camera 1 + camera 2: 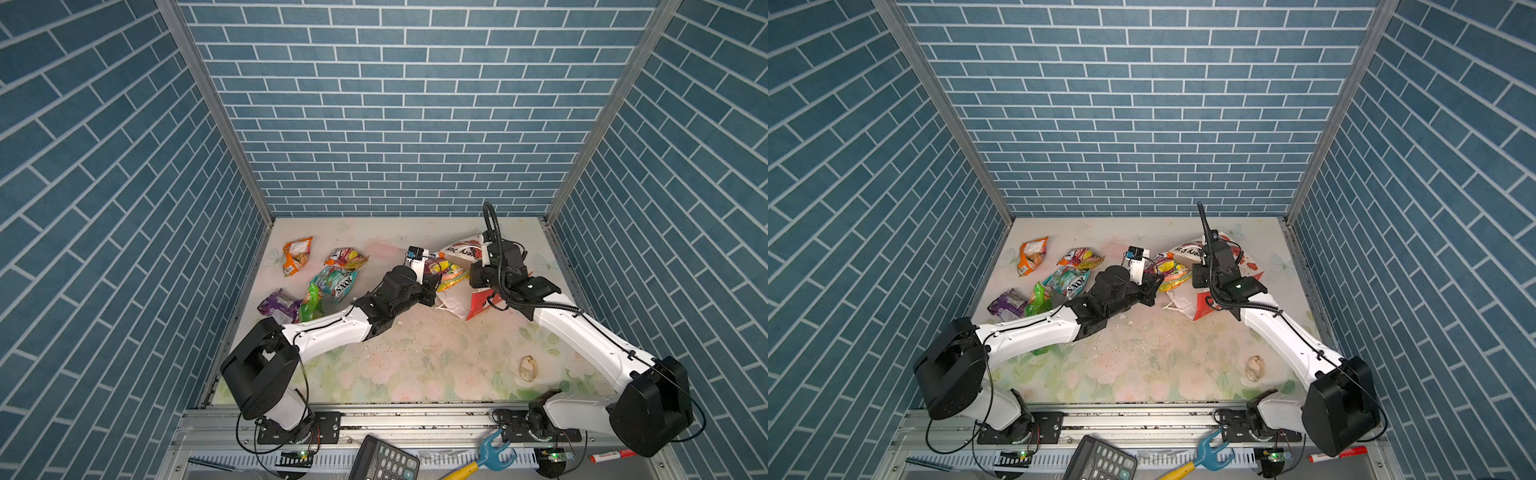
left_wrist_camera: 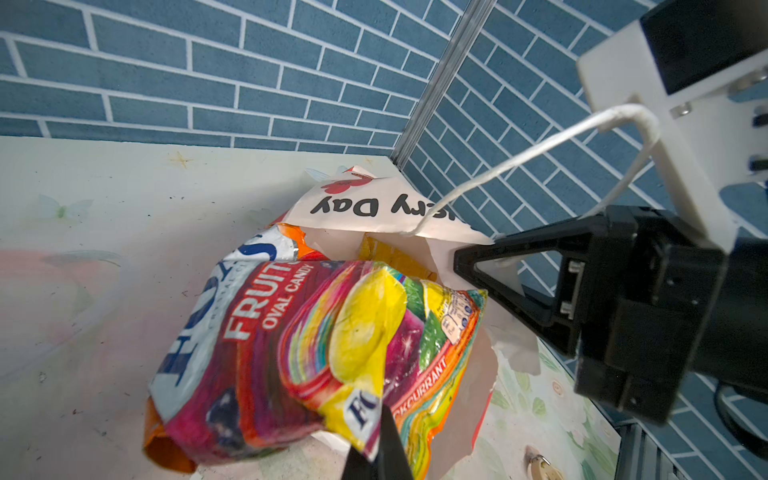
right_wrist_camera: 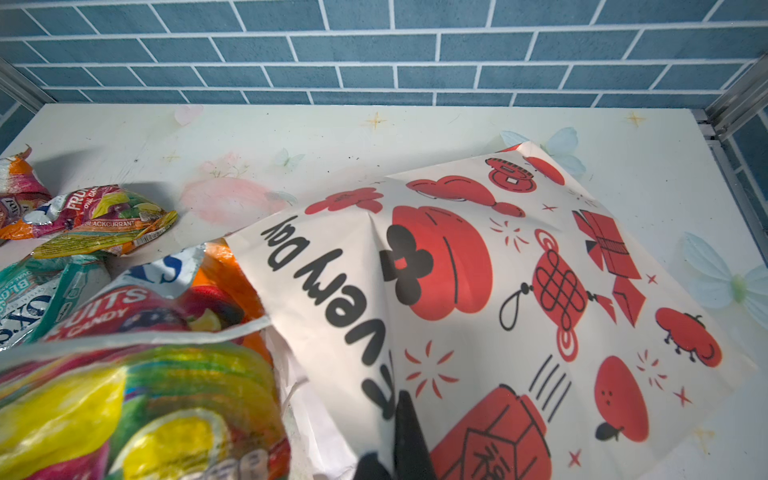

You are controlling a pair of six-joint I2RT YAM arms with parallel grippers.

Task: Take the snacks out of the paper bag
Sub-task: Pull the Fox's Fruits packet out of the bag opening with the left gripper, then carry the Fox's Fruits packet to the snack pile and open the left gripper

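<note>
The paper bag (image 1: 459, 249) lies on its side at the back right, its mouth facing left. My right gripper (image 3: 401, 405) is shut on the bag's upper wall (image 3: 498, 291) near the rim and holds it up. My left gripper (image 2: 383, 419) is shut on the corner of a multicolour FOX'S snack packet (image 2: 316, 332) at the mouth. An orange packet (image 2: 376, 249) shows inside the bag behind it. Orange (image 1: 297, 255), multicolour (image 1: 345, 257), teal (image 1: 336, 282), green (image 1: 311, 301) and purple (image 1: 278, 305) snacks lie on the table to the left.
A pale looped band lies at the front right of the flowered table (image 1: 415, 365). Blue brick walls close in the back and both sides. A calculator (image 1: 382, 459), a blue and yellow tool (image 1: 490, 453) and a red marker (image 1: 611, 455) lie on the front rail.
</note>
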